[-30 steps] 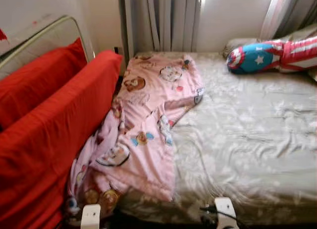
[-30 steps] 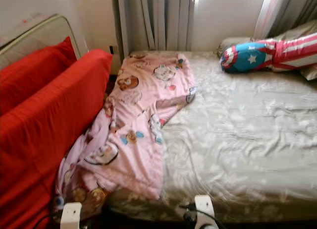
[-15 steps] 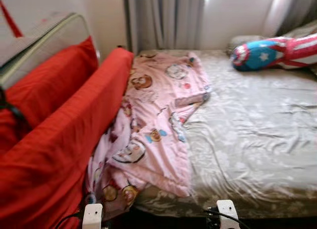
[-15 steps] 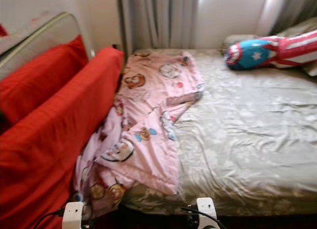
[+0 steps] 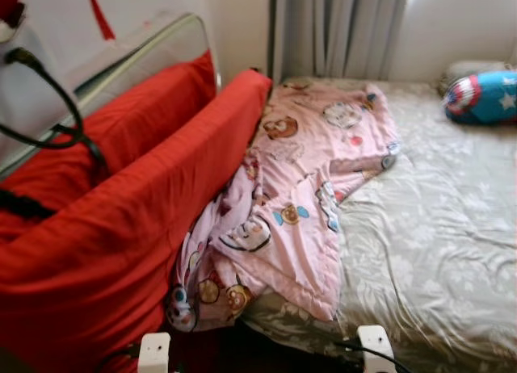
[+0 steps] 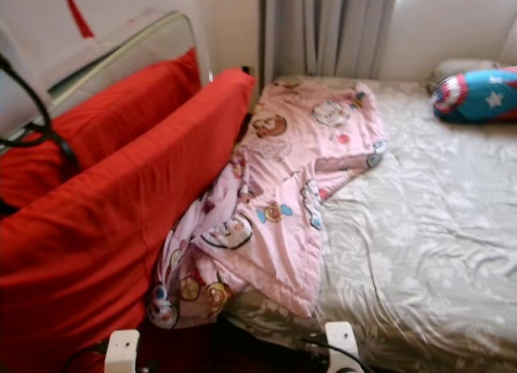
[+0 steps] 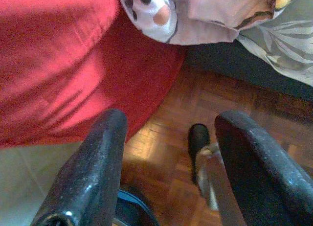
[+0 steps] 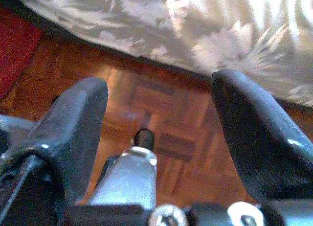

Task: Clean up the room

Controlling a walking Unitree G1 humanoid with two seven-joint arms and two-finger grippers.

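Observation:
A crumpled pink cartoon-print blanket (image 5: 307, 195) lies along the left side of the bed (image 5: 436, 252), its lower end hanging over the bed's edge toward the floor. Red cushions (image 5: 121, 220) lean against the bed's left side. A blue, red and white shield-pattern pillow (image 5: 485, 97) rests at the far right of the bed. Both arms hang low. My left gripper (image 7: 168, 167) is open above the parquet floor (image 7: 161, 138), near the red fabric and the blanket's hanging end (image 7: 161, 15). My right gripper (image 8: 159, 138) is open over the floor by the bed's edge (image 8: 205, 35).
A metal-framed panel (image 5: 137, 58) stands behind the cushions at the left. Grey curtains (image 5: 339, 30) hang at the far wall. A black cable (image 5: 48, 106) loops at the upper left. Grey patterned sheet covers the bed's right half.
The camera has turned left: bed and pillow slid right in view, and more of the red cushions and a black cable came in. The blanket lies as before.

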